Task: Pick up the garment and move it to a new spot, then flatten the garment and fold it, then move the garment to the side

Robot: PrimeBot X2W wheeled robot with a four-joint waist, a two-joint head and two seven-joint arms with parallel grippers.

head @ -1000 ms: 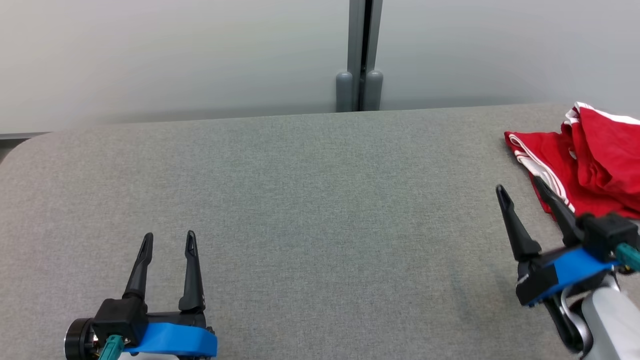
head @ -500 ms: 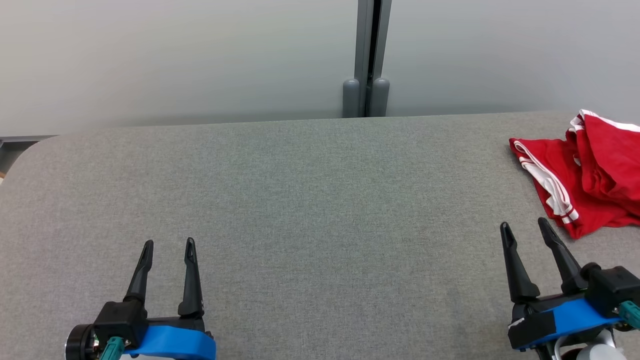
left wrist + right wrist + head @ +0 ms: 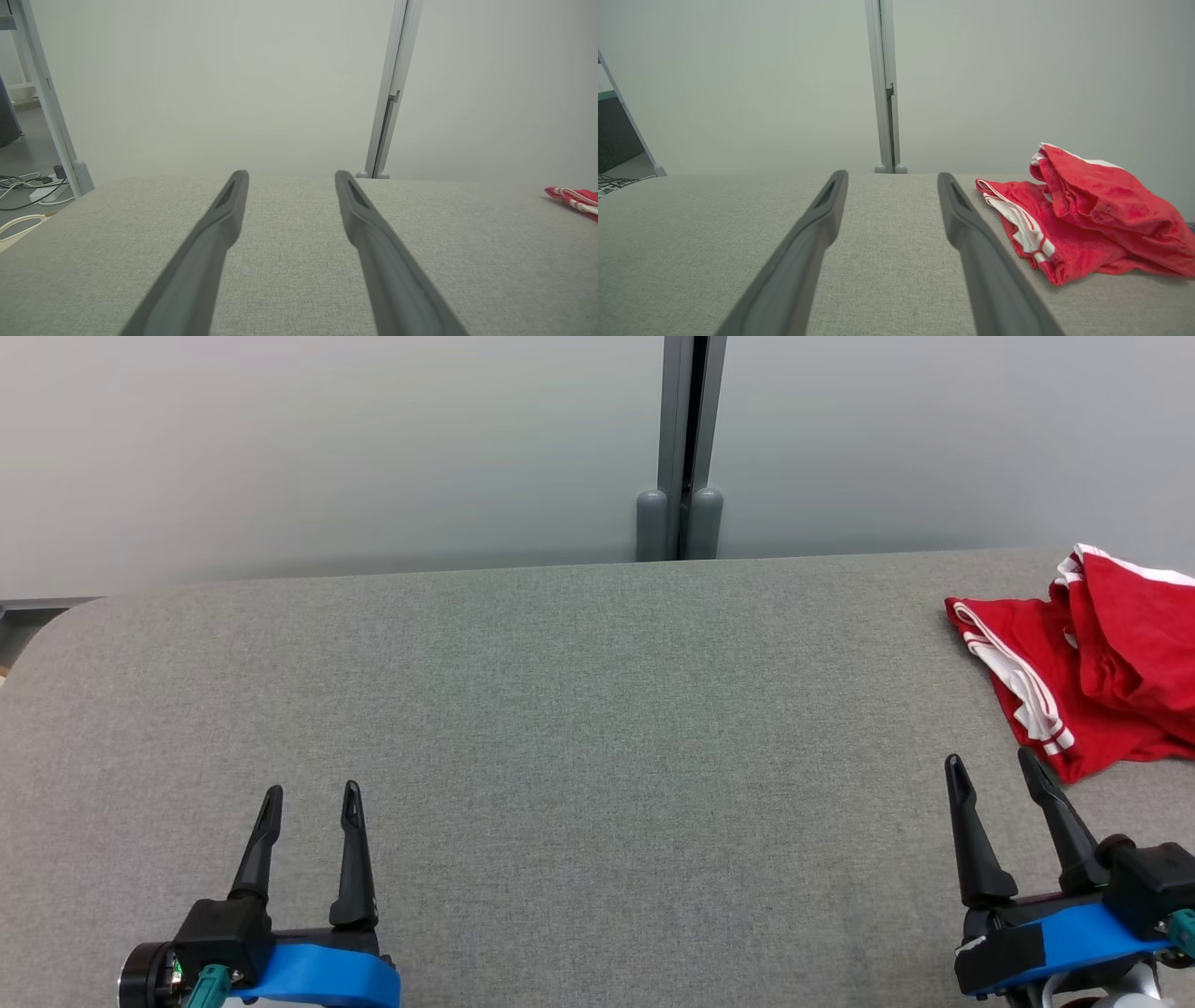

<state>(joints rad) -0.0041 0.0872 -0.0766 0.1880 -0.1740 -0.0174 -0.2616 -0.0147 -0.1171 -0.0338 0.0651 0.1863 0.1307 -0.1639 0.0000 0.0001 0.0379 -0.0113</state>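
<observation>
The red garment (image 3: 1097,681) lies loosely bunched at the far right of the counter (image 3: 579,709), seemingly parked aside to free the middle; the left hand (image 3: 312,791) and right hand (image 3: 991,759) hover at the front, both spread wide and empty, the right nearest the cloth

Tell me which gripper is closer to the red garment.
The right gripper: it sits just short of the red garment; the left gripper is far across the table.

Lab-like room, partition panels (image 3: 327,448), floor cables (image 3: 21,178)
</observation>
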